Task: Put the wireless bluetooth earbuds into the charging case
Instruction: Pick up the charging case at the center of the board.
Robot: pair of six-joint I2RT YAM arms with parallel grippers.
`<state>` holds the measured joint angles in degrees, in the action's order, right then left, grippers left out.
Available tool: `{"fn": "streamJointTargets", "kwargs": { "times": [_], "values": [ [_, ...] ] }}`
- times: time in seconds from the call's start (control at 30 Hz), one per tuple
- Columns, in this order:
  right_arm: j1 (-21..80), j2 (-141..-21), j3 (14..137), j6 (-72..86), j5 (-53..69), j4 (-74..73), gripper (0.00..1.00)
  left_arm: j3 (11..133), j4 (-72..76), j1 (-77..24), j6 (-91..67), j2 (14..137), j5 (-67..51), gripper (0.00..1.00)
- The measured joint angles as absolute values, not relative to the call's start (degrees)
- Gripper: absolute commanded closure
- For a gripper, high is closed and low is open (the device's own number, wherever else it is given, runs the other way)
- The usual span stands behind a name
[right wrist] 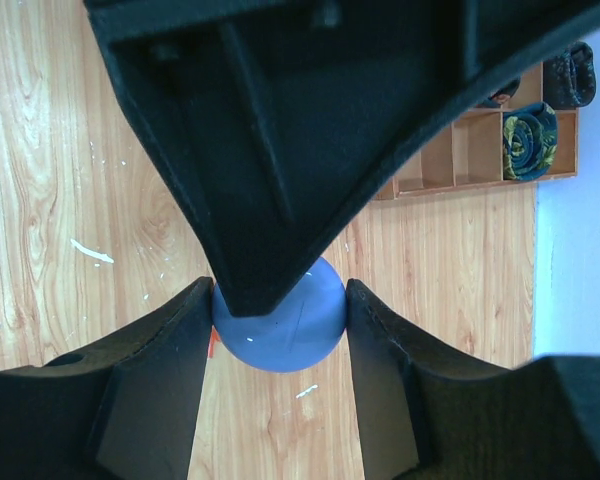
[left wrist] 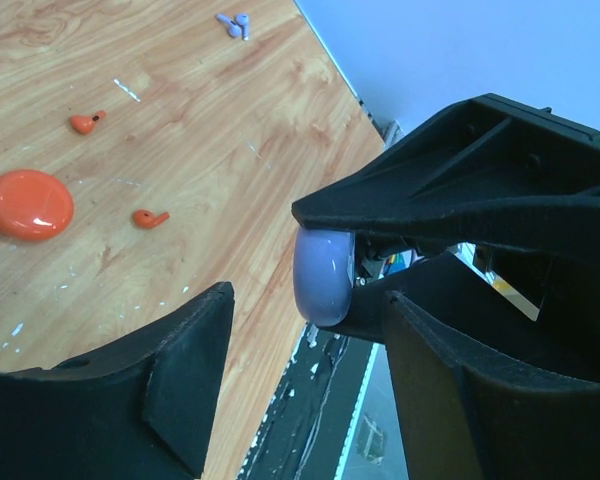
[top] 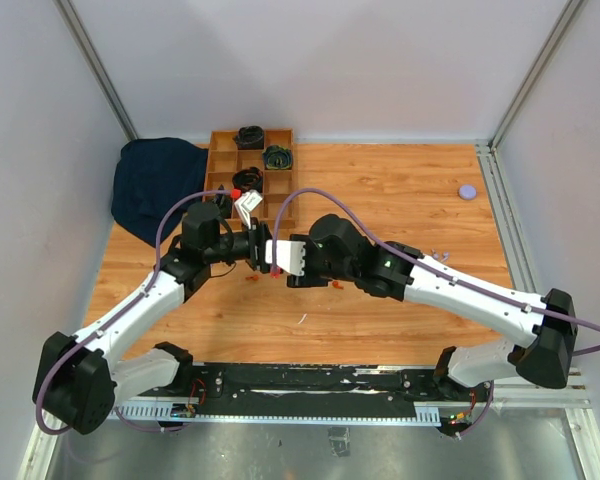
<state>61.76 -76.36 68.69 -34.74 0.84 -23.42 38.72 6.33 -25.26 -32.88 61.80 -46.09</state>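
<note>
My right gripper (right wrist: 278, 300) is shut on a round lilac-blue charging case (right wrist: 280, 325) and holds it above the table at the middle (top: 277, 257). My left gripper (left wrist: 308, 335) is open, and its jaws stand either side of that case (left wrist: 325, 275), seen edge-on, without touching it. One of its fingers hides the case's top in the right wrist view. An orange disc (left wrist: 29, 203), two orange earbuds (left wrist: 85, 123) (left wrist: 150, 217) and lilac earbuds (left wrist: 234, 24) lie on the wood. The left gripper also shows in the top view (top: 260, 246).
A wooden compartment tray (top: 220, 165) with dark rolled items stands at the back, next to a dark blue cloth (top: 155, 185). A second lilac disc (top: 467, 191) lies far right by the metal rail. The tray also shows in the right wrist view (right wrist: 450, 150).
</note>
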Motion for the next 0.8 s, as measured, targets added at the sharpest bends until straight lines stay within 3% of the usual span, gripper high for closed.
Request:
{"fn": "streamJointTargets", "kwargs": {
  "times": [0.27, 0.53, 0.67, 0.8],
  "values": [
    [62.89, -76.99, 69.58, -35.22, 0.82, -23.38, 0.53, 38.72, 7.42, -25.85, -33.52, 63.35, -46.28, 0.53],
    [62.89, -77.21, 69.58, -35.88, 0.8, -23.35, 0.47, 38.72, 8.97, -26.11, -34.48, 63.37, -47.48, 0.78],
    [62.89, -77.17, 69.49, -35.94, 0.58, -23.16, 0.34, 38.72, 9.17, -26.11, -34.48, 63.37, -47.55, 0.81],
    [62.89, -76.25, 69.3, -35.83, 0.56, -22.02, 0.28, 38.72, 8.58, -26.11, -32.49, 63.0, -46.06, 0.82]
  ]
}}
